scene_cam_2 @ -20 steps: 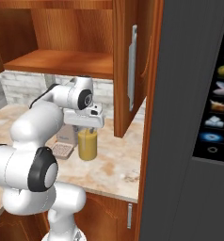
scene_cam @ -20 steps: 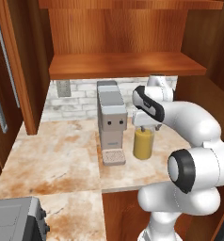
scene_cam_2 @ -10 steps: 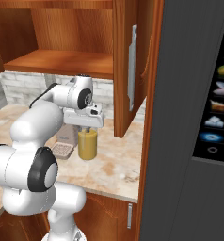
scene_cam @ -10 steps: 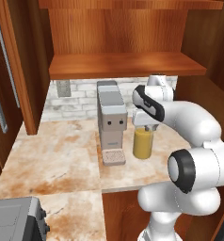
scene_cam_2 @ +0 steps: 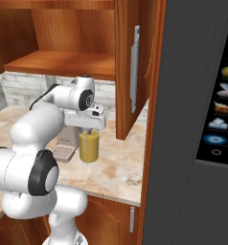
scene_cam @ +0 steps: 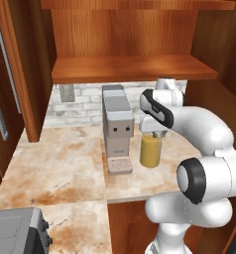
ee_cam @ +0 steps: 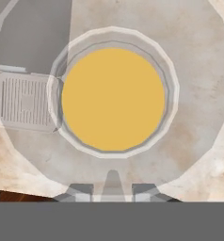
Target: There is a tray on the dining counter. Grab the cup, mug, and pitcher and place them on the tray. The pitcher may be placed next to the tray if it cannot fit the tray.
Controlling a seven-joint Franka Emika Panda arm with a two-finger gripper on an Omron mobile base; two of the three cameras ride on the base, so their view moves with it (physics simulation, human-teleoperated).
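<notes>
The pitcher, a clear glass cylinder holding orange liquid, stands upright on the marble-look counter, just to the right of a grey coffee machine and its drip tray. The white arm reaches forward and bends down over it, so the gripper sits right at the pitcher's top. From the right base view the gripper hangs straight above the pitcher, its pale hand block covering the rim. In the hand view the camera looks straight down into the pitcher: a round orange disc inside a faceted glass ring, with the drip tray touching its left edge. Two dark fingertips rise at the bottom with a strip of the glass wall between them; the jaws sit below the pitcher's ring in this view, not closed on its rim. Behind the pitcher runs a pale brick backsplash, and a reddish wood shelf spans above. A grey toaster sits at the lower left corner of the counter, well apart.
</notes>
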